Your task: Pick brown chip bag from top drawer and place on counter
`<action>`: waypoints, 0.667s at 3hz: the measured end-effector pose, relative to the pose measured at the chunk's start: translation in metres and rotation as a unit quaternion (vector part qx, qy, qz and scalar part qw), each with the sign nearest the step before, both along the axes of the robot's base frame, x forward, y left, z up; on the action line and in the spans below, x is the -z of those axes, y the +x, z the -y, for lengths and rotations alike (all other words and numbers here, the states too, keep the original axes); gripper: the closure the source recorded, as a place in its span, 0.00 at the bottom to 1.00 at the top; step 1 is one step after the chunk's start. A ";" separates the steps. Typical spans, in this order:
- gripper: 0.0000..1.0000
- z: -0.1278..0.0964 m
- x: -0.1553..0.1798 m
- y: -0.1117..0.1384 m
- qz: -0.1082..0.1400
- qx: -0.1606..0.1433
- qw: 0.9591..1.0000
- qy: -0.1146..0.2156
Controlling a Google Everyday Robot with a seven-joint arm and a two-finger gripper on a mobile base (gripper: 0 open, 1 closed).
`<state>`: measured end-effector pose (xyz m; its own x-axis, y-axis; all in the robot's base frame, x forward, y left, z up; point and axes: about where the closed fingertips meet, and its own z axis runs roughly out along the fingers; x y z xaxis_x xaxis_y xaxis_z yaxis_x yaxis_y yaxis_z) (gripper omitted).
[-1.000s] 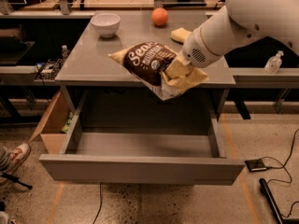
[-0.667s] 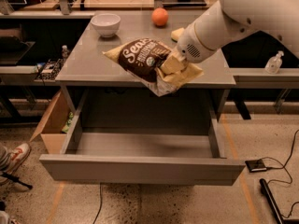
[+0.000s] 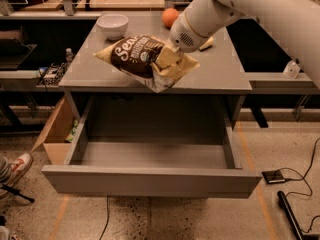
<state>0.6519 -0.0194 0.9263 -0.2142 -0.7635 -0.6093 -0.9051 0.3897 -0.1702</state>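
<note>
Brown chip bag (image 3: 136, 55) (tilted) pinched in the claw (image 3: 172, 52) — over the counter (image 3: 220, 74).

The only legible writing is white script beginning "Sea" on the brown chip bag (image 3: 135, 56), just beside the gripper (image 3: 171, 53), which clasps one end of it over the counter (image 3: 220, 71); smaller print below the script is unreadable.

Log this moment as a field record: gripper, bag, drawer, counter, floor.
gripper: above the counter near its front, shut on the right end of the brown chip bag
brown chip bag: out of the drawer, over the counter's front edge; contact with it unclear
top drawer: pulled open, bag not in it
counter: white bowl and orange fruit at the back
floor: cardboard box left of the drawer
</note>
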 end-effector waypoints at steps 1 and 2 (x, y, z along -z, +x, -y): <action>1.00 -0.013 0.003 0.020 0.004 0.010 1.000 -0.017; 1.00 -0.022 0.004 0.037 0.011 0.026 0.999 -0.026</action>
<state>0.6884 0.0029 0.9226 -0.2409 -0.7828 -0.5738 -0.8795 0.4260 -0.2120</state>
